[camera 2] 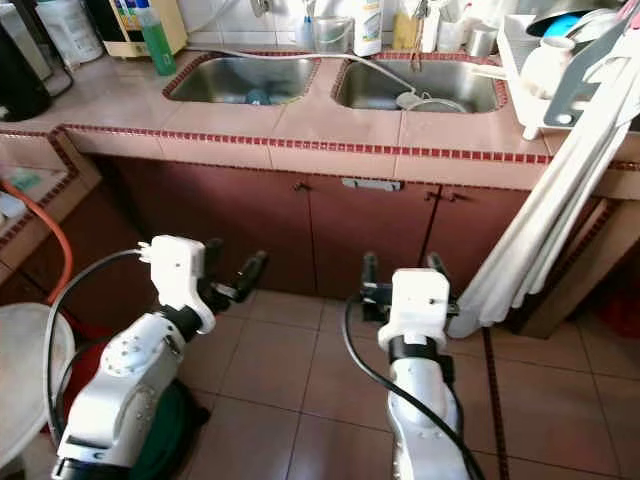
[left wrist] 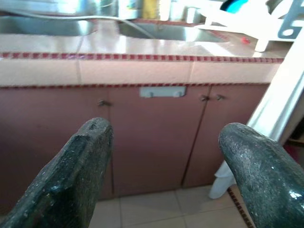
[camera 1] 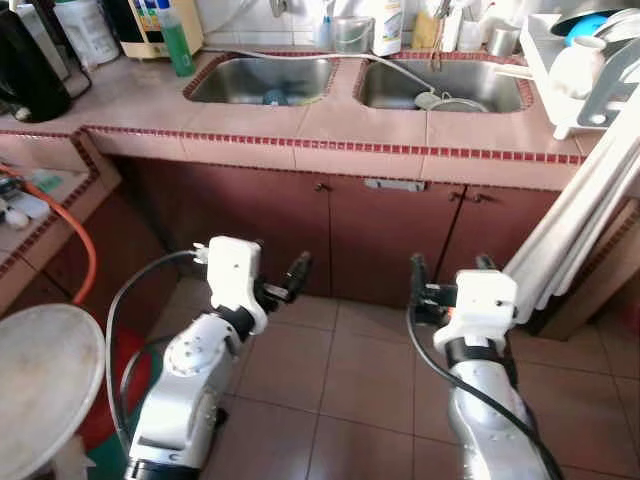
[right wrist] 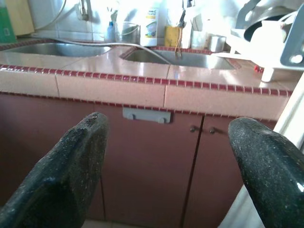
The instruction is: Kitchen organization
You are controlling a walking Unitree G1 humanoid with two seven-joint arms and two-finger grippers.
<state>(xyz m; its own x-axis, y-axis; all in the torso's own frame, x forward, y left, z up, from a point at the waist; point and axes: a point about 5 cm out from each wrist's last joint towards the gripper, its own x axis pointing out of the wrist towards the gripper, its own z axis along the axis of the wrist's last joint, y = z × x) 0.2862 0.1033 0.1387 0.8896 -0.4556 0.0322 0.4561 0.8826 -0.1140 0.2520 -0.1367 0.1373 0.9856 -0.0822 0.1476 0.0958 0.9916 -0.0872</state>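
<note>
Low in the frame, the left gripper [camera 1: 283, 276] and the right gripper [camera 1: 447, 272] hover over the tiled floor [camera 1: 340, 390], each with its fingers spread wide and holding nothing. Beyond them, mid-frame, stand the brown cabinet doors [camera 1: 330, 230]; above, along the top, the tiled counter [camera 1: 340, 130] carries a double sink [camera 1: 262, 80], with a green bottle [camera 1: 176, 40] at upper left and a white dish rack [camera 1: 580, 70] at upper right

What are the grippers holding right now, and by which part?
Nothing. The left gripper and right gripper are both open and empty, raised before the cabinet doors under the sinks.
</note>
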